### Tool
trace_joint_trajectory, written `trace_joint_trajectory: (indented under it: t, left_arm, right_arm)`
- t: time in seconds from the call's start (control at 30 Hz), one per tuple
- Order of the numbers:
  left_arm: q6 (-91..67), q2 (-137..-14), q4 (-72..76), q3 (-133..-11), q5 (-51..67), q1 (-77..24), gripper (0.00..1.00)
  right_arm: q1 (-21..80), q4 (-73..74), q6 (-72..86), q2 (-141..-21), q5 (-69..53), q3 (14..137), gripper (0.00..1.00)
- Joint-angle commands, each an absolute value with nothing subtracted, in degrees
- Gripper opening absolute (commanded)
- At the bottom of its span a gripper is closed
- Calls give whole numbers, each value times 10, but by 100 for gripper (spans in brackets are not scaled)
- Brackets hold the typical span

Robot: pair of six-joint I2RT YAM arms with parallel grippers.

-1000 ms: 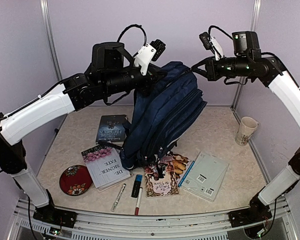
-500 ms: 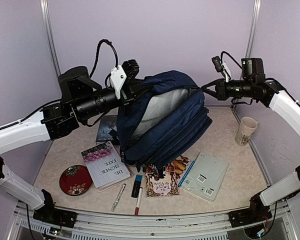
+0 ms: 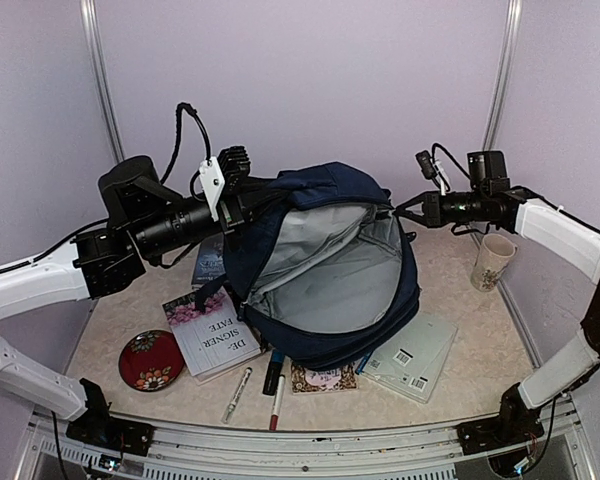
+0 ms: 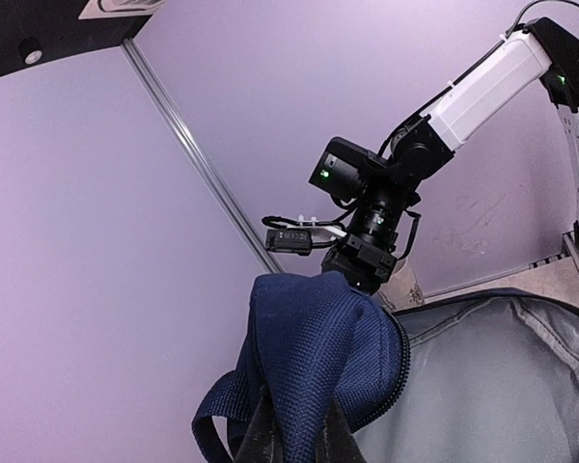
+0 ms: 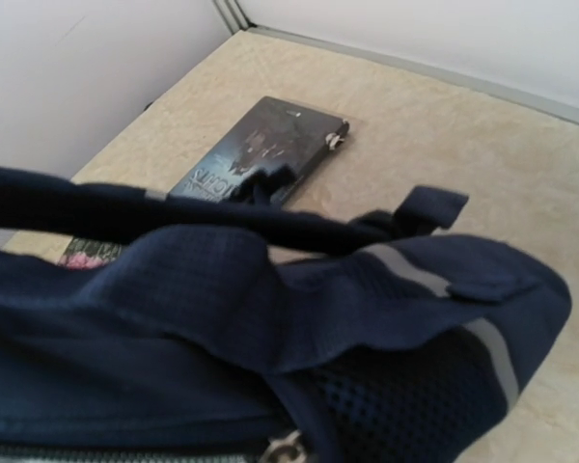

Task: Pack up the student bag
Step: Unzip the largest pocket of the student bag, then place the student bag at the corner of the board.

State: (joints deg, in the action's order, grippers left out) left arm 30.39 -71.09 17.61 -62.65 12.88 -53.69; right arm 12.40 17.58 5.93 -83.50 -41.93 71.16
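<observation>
The student bag (image 3: 330,300) sits in the middle of the desk (image 3: 455,290), its mouth pulled wide so the grey inside faces up and toward the near edge. The left tool (image 3: 250,196) is at the bag's upper left rim, pinched narrow on the navy fabric there. In the left wrist view that fabric (image 4: 318,357) bunches up right at the camera. The right tool (image 3: 397,210) is at the bag's upper right rim, closed tight on the edge by the zipper. The right wrist view shows the bag's cloth and a strap (image 5: 232,309) right up against the lens. So the bag hangs stretched between the two tools, with its bottom resting on the desk.

Left of the bag lies a dark book (image 3: 210,262). Nearer the front, partly under the bag's left corner, is a white book with pink flowers (image 3: 212,335), and further left of that a red round dish (image 3: 151,360). In front of the bag lie three markers (image 3: 237,394) (image 3: 277,402) and a flowered card (image 3: 325,378), partly covered. A pale notebook (image 3: 415,352) pokes out from under its right front corner. A mug (image 3: 492,262) stands well apart to the bag's right.
</observation>
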Motion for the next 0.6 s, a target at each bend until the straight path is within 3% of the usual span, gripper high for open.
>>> trace_joint_trajectory:
  t: [0.0, 0.27, 0.43, 0.57]
  left_arm:
    - [281, -657, 301, -636, 138, -527, 0]
    - [242, -671, 327, -641, 95, -507, 0]
    - [234, -719, 325, -678, 35, -487, 0]
    - [221, -763, 314, -734, -39, -445, 0]
  right_arm:
    - [85, 149, 63, -871, -334, 702, 0]
    - [85, 160, 52, -864, -338, 713, 0]
    - [86, 166, 63, -846, -377, 729, 38]
    - [88, 173, 86, -818, -388, 734, 50]
